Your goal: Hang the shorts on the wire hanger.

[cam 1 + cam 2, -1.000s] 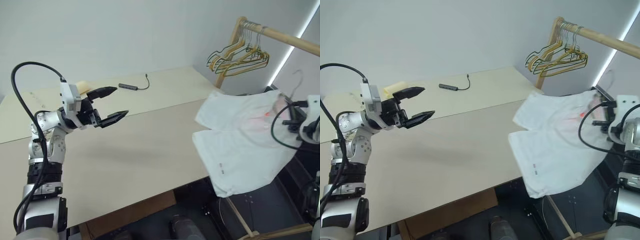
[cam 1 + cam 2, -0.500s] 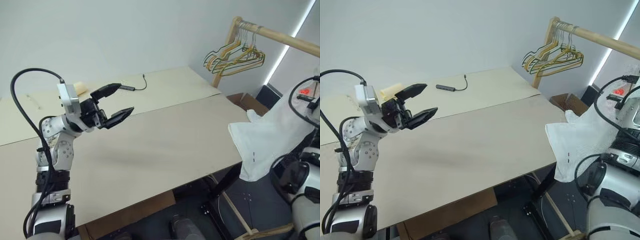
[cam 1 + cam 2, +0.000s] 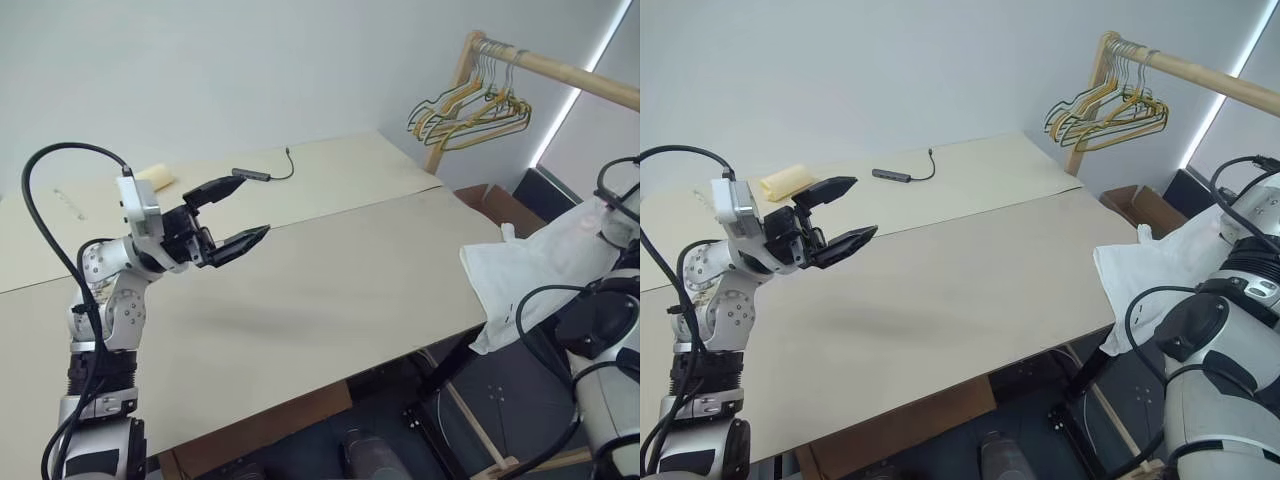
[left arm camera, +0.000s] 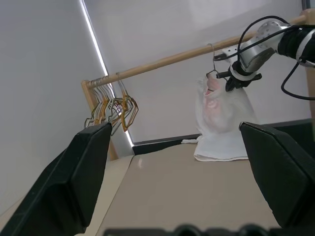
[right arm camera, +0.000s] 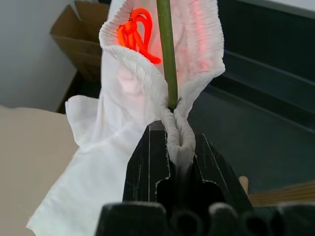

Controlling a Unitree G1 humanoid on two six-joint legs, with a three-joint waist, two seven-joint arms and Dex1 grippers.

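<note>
While draped past the table's (image 3: 330, 290) right edge, seen from the head as plain white cloth: shorts (image 3: 540, 265), bunched and creased, one lower corner sagging below the tabletop level, upper part hidden behind the right arm. Held up off the table, touching nothing on it. Over the left part of the table, hovering: left gripper (image 3: 250, 205), black fingers spread wide, nothing between them, tips toward the right. Near the far edge, lying flat: a short black cable (image 3: 262, 172) and a yellow sponge (image 3: 158, 175). Past the far right corner, standing: a wooden clothes rail (image 3: 560, 70) with a bunch of yellow and green hangers (image 3: 470, 110), and a cardboard box (image 3: 495, 205) on the floor below.

From the right wrist, shown close: right gripper (image 5: 172, 147) pressed together on the gathered elastic waistband, pinching it against the thin olive wire of the hanger (image 5: 166, 49). Wire running up out of the pinch through the open waist. Inside the waist, glowing pink cloth and a looped orange-red cord (image 5: 135, 32), neither visible from the head. Legs trailing down toward the table's edge.

From the left wrist, added: whole shorts hanging lengthwise under the rail, pink smudge near the top, hem resting at the table's far edge, hanger hook over the rail.
</note>
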